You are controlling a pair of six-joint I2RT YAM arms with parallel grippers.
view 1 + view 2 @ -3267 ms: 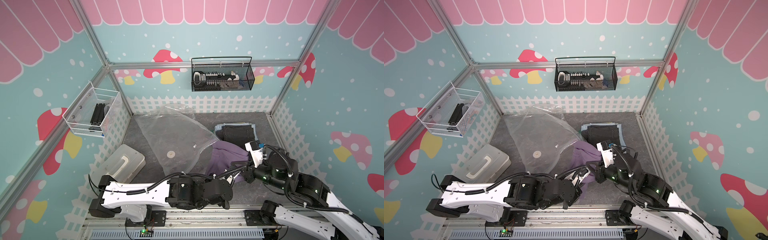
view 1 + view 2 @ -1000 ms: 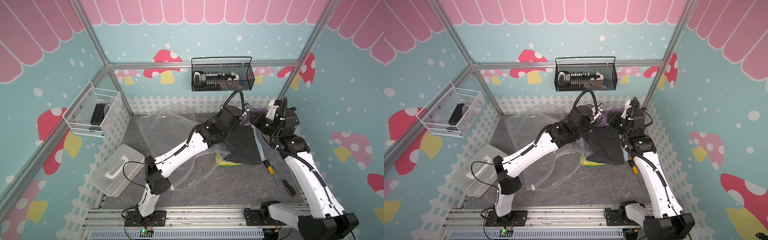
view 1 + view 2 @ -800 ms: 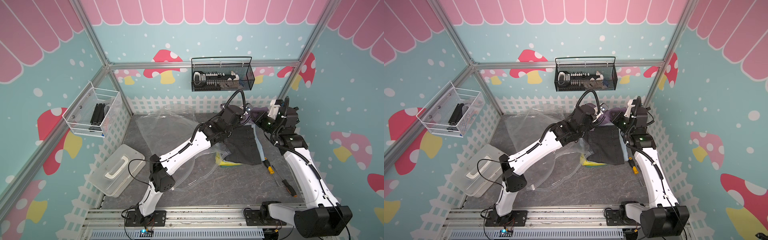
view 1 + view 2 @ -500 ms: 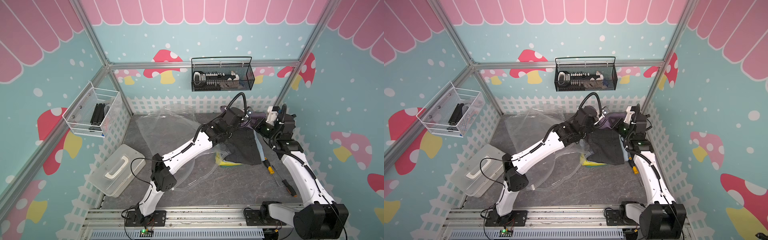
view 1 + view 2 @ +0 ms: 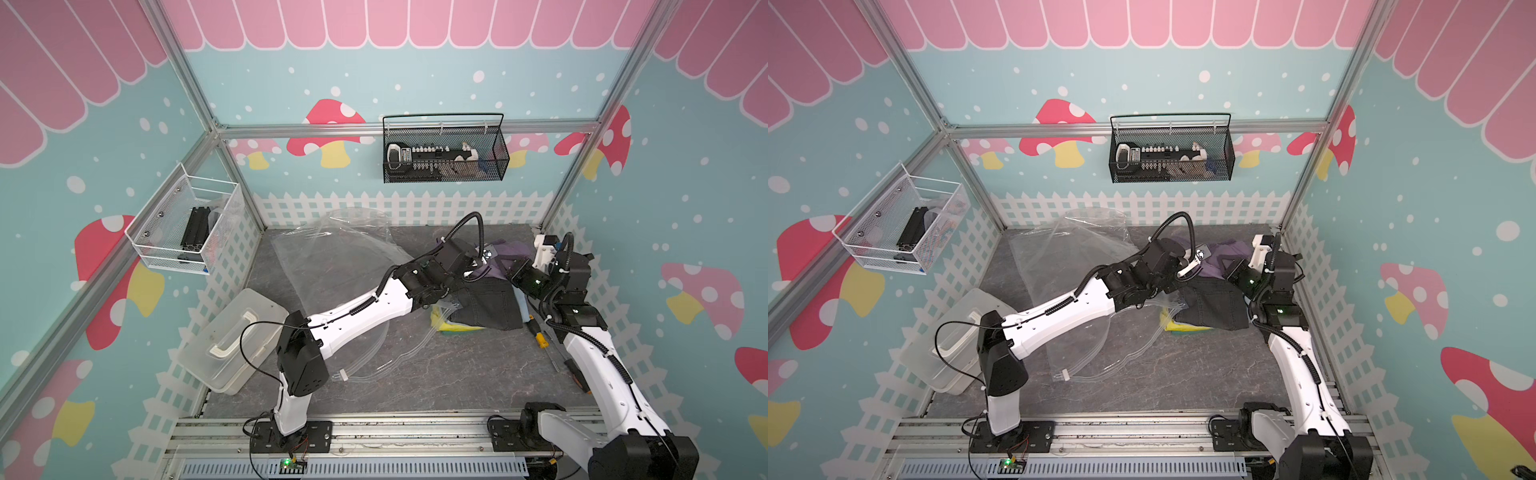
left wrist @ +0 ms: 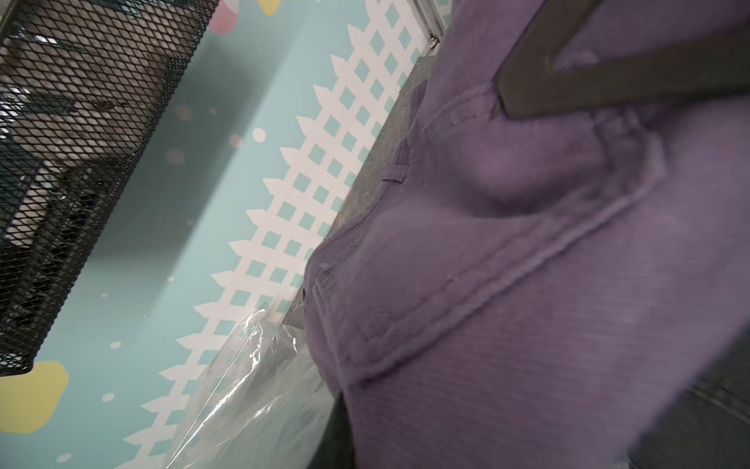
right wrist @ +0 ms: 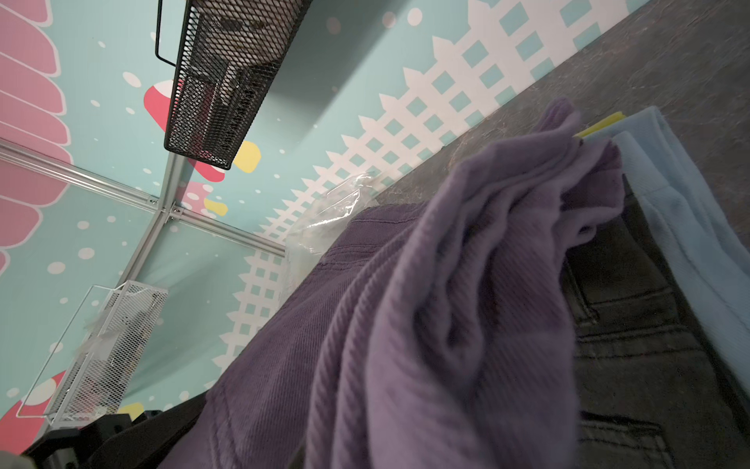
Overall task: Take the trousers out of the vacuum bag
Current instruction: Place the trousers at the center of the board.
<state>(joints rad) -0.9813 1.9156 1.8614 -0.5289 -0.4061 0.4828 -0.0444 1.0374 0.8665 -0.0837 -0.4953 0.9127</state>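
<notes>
L gripper (image 5: 478, 271) & R gripper (image 5: 512, 272) are both clamped on purple trousers (image 5: 510, 252), strung left-right btwn them at far right, out of vacuum bag (image 5: 332, 266) lying left; trouser stack (image 5: 486, 305) sits just near-side, R arm closer.

Top views are looking down from 6 o'clock toward 12; both wrist cameras are closely framing purple trousers (image 6: 527, 284).

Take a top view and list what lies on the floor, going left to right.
Translucent plastic box → vacuum bag → dark trousers → yellow-handled screwdriver.
</notes>
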